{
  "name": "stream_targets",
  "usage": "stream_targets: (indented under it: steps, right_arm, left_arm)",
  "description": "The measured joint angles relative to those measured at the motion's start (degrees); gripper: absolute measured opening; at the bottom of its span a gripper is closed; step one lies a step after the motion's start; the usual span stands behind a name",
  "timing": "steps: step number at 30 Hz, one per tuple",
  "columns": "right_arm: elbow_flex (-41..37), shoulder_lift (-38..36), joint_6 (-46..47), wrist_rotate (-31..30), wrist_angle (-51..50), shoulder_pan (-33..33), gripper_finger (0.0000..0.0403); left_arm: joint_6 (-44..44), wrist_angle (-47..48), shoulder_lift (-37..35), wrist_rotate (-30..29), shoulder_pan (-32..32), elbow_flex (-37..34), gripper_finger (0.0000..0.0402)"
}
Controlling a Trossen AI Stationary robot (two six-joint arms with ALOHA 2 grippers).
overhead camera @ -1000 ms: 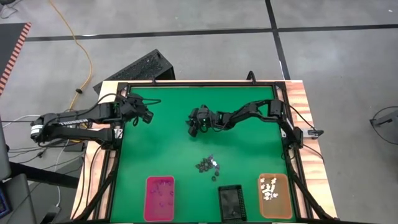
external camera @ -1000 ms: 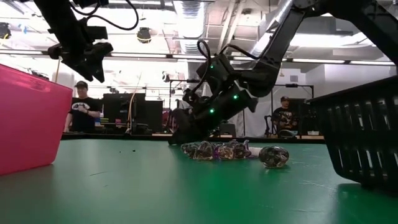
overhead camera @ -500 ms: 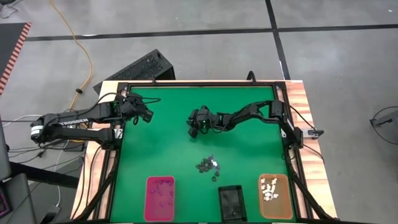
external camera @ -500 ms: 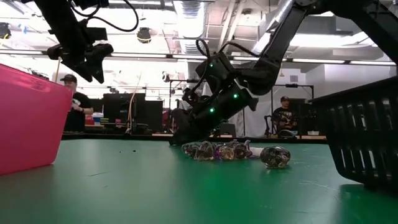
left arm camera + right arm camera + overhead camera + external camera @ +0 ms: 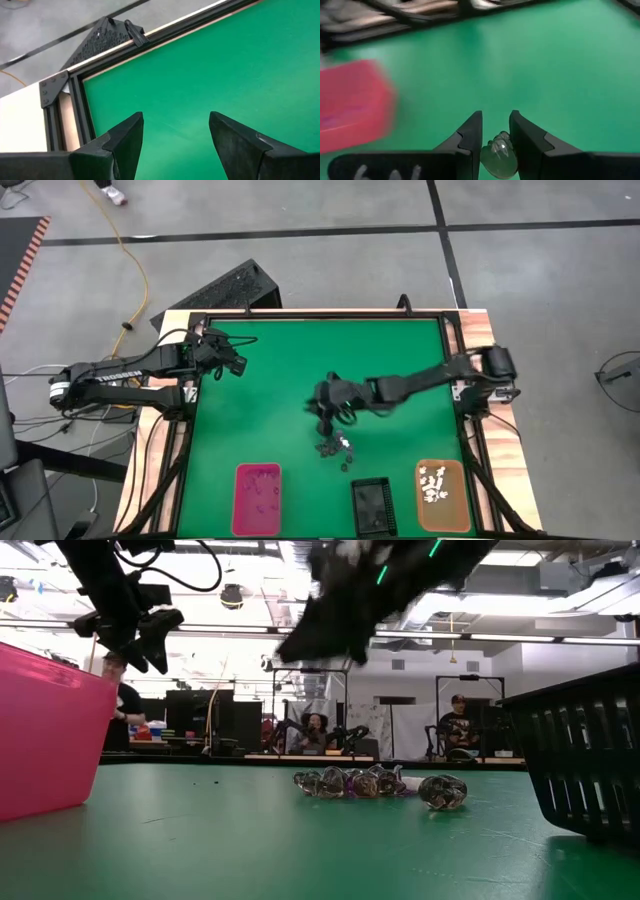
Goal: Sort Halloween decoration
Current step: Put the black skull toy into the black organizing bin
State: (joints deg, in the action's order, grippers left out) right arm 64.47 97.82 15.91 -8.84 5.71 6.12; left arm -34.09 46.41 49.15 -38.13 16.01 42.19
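High view: my right gripper (image 5: 326, 402) over mat centre, just above trinket pile (image 5: 335, 448); left gripper (image 5: 236, 366) waits far-left.
Low view: pile (image 5: 378, 783) on mat.
Right wrist view: fingers (image 5: 470, 136) pinch a pale trinket (image 5: 499, 156).
Left wrist view: fingers (image 5: 127, 140) apart, empty.

The table mat (image 5: 270, 400) is bright green, edged by a black frame (image 5: 320, 315) and pale wood-grain boards (image 5: 478, 330). Near its front edge stand a pink tray (image 5: 257, 498), a black tray (image 5: 371, 506) and an orange tray (image 5: 441, 494) holding white trinkets (image 5: 433, 483). A loose pile of trinkets (image 5: 380, 783) mixes clear, dark and purple pieces. The right gripper (image 5: 495, 131) has black fingers around a translucent whitish trinket (image 5: 498, 156). The left gripper (image 5: 175, 132) is black too. The floor (image 5: 330, 250) is grey with black lines and a yellow cable (image 5: 128, 250).
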Motion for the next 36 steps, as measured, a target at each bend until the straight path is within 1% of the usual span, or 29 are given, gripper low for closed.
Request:
stream_targets:
  steps: [4,8,13,16,18,23,29,32,36]
  right_arm:
    - [0.0,-4.8,6.0,-0.6,-6.1,9.0,0.0115]
    - [0.0,-7.3,14.5,-3.8,-10.8,18.4,0.0115]
    - [0.0,-7.5,28.4,-9.0,-17.0,29.1,0.0116]
    - [0.0,-7.5,35.6,-12.5,-21.1,33.8,0.0117]
    - [0.0,-7.5,39.2,-13.8,-23.8,36.4,0.0117]
    - [0.0,-6.5,40.7,-13.5,-26.3,39.5,0.0117]
    - [0.0,-4.9,40.7,-10.9,-27.0,39.2,0.0120]
    - [0.0,-4.5,40.6,-10.3,-28.4,39.2,0.0135]
    - [0.1,-4.0,40.6,-7.9,-29.0,38.6,0.0176]
  left_arm:
    - [-1.8,0.0,0.0,1.5,0.0,0.0,0.0219]
    - [-4.4,0.0,0.0,2.9,0.0,0.0,0.0219]
    - [-6.1,0.0,0.0,5.3,0.0,0.0,0.0219]
    - [-6.3,0.0,0.0,5.9,0.0,0.0,0.0219]
    - [-6.3,0.0,0.0,6.0,0.0,0.0,0.0219]
    - [-7.8,0.1,0.0,6.4,0.0,0.0,0.0219]
    - [-7.7,0.2,0.0,7.5,0.0,0.0,0.0219]
    - [-7.7,0.4,0.0,7.9,0.0,0.0,0.0219]
    - [-7.4,0.4,0.0,8.4,0.0,0.0,0.0219]
